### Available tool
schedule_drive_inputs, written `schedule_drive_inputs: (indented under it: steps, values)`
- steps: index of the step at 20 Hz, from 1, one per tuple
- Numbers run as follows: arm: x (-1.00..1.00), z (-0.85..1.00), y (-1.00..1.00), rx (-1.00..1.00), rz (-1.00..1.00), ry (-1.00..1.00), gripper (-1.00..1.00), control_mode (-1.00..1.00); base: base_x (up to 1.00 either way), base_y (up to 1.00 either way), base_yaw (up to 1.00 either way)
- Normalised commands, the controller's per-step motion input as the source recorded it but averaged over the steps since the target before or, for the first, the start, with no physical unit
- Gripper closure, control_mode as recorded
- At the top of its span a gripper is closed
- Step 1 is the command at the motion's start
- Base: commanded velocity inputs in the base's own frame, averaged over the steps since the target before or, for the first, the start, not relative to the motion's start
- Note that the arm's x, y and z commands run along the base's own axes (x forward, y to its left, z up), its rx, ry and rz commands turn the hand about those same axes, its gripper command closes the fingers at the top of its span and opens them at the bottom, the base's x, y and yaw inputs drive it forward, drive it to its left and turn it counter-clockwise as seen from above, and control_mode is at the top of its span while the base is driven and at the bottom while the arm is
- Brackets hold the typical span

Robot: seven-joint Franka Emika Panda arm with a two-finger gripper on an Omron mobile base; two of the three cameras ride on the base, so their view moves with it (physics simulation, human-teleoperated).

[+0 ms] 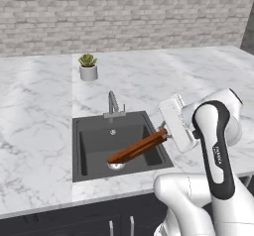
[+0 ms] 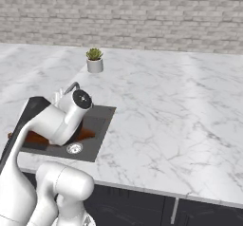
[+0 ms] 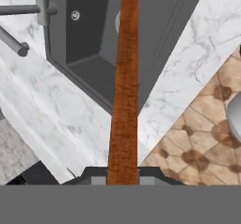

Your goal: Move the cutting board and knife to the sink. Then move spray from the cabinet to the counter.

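Note:
My gripper (image 1: 165, 133) is shut on one end of the cutting board (image 1: 136, 149), a brown wooden slab seen edge-on. The board slants down from the sink's right rim into the dark grey sink (image 1: 94, 146), and its low end is by the round silver drain (image 1: 117, 166). In the hand view the cutting board (image 3: 124, 86) runs as a narrow brown strip up from my gripper (image 3: 123, 180) over the sink (image 3: 84, 44). My arm hides most of the cutting board (image 2: 86, 134) in the right base view. The knife and spray are out of view.
A curved grey faucet (image 1: 113, 102) stands behind the basin. A small potted plant (image 1: 88, 67) sits farther back on the white marble counter (image 1: 39, 131). Dark cabinet fronts run under the counter's front edge. Brown floor tiles (image 3: 207, 138) show beyond that edge.

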Motion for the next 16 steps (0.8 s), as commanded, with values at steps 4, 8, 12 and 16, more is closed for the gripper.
schedule_drive_inputs:
  steps: [4,8,12,16]
  values:
    - [0.14,-0.17,0.06,0.02,0.0,0.01,1.0,-1.0,0.0,0.0,0.0]
    - [0.21,-0.29,0.08,0.11,0.0,0.03,1.0,-1.0,0.0,0.0,0.0]
    - [0.26,-0.34,0.02,0.14,0.0,0.02,1.0,-1.0,0.0,0.0,0.0]
    - [0.38,-0.37,0.02,0.14,0.0,0.0,1.0,-1.0,0.0,0.0,0.0]
